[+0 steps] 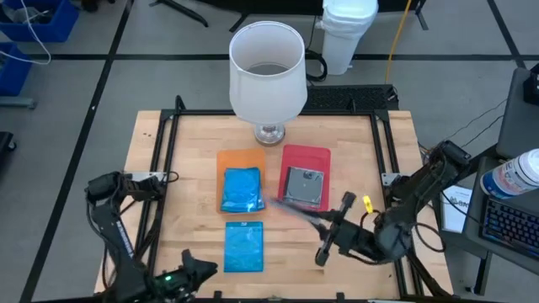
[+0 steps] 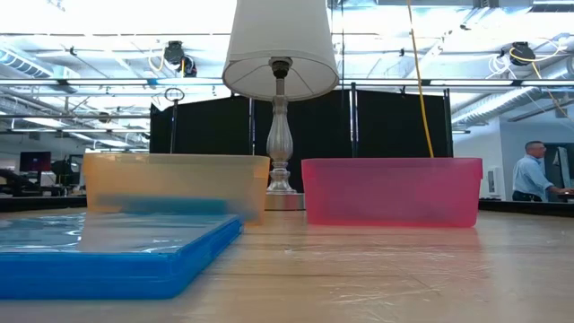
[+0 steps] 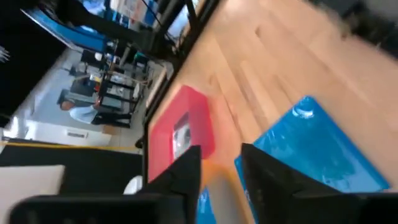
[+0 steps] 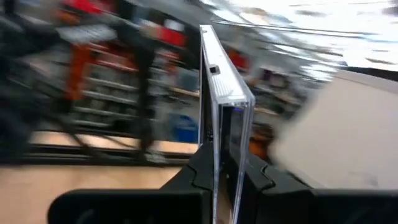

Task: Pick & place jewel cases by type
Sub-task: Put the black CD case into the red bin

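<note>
High view puts my right gripper [image 1: 330, 225] at the lower right of the frame, clamped on a thin clear jewel case [image 4: 225, 106] held on edge just below the red rectangular tray [image 1: 322, 160]. A blue jewel case [image 1: 242, 189] lies in the orange rectangular tray [image 1: 229, 159] at centre — another blue case [image 1: 244, 247] sits on the wooden table [image 1: 194, 151] below it. My left gripper [image 3: 221, 180] waits at the bottom left, fingers apart.

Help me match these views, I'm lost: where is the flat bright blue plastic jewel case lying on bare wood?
High view: blue jewel case at bottom centre.
Low view: left foreground.
Left wrist view: right side.
Right wrist view: not in it.
Shared landmark: rectangular red plastic tray.
</note>
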Controlling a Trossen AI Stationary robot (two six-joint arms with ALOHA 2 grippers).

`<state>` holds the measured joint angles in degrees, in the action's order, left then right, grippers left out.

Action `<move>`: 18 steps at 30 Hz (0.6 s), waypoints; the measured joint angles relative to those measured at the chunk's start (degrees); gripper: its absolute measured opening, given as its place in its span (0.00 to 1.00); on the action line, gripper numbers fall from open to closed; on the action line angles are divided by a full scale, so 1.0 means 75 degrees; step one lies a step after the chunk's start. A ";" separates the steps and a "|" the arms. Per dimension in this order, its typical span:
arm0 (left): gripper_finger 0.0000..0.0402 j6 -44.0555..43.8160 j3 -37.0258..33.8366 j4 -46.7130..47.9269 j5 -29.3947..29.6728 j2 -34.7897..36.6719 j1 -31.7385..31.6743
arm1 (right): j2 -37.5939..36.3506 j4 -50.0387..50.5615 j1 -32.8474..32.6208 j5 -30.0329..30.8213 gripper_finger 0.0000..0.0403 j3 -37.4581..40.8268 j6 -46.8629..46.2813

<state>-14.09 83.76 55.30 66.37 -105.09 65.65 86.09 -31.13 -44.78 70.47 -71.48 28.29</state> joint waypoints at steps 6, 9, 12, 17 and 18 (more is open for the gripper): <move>0.05 0.1179 -0.1560 -0.2420 -0.0952 0.0845 -0.0426 | -0.0145 0.3107 0.0936 -0.3222 0.04 -0.0478 -0.2995; 0.02 0.2760 -0.2538 -0.4612 -0.2103 0.1800 -0.0760 | -0.0077 0.3764 0.1576 -0.4509 0.04 -0.0477 -0.3720; 0.04 0.3921 -0.3398 -0.6348 -0.2734 0.3006 -0.1146 | -0.0027 0.3274 0.2158 -0.5597 0.04 -0.0146 -0.4293; 0.01 0.3970 -0.4579 -0.7343 -0.4315 0.5003 -0.1973 | -0.0237 0.2131 0.3084 -0.7190 0.04 0.0782 -0.5388; 0.01 0.3883 -0.4849 -0.7557 -0.4657 0.5322 -0.2105 | -0.0323 0.2020 0.3257 -0.7421 0.04 0.0948 -0.5765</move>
<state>15.03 47.40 -1.37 31.45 -65.17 49.87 83.67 -15.98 -20.35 14.82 -64.37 -14.95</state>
